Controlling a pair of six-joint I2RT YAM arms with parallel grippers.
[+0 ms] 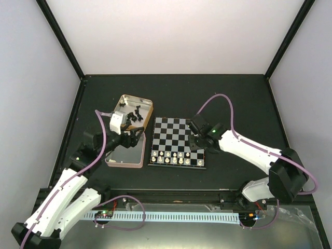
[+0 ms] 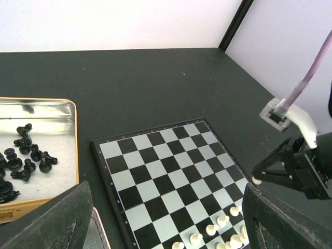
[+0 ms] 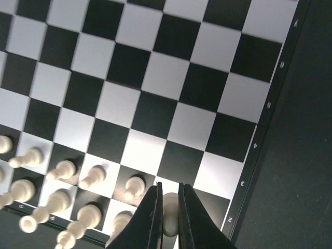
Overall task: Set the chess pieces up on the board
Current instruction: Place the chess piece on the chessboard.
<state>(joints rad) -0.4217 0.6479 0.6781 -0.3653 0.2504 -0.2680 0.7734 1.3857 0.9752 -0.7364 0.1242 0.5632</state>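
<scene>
The left arm reaches forward, the left gripper spread wide. The right arm bends inward, the right gripper pointing down, pinched on a white chess piece.

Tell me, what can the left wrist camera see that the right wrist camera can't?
Only the left wrist view shows the tin with black pieces lying in it, and the right claw seen from outside. Only the right wrist view shows, close up, one white piece pinched in that claw, plus the little numbers on the rim. Both show the board and the rows of white pieces standing along one edge.
</scene>
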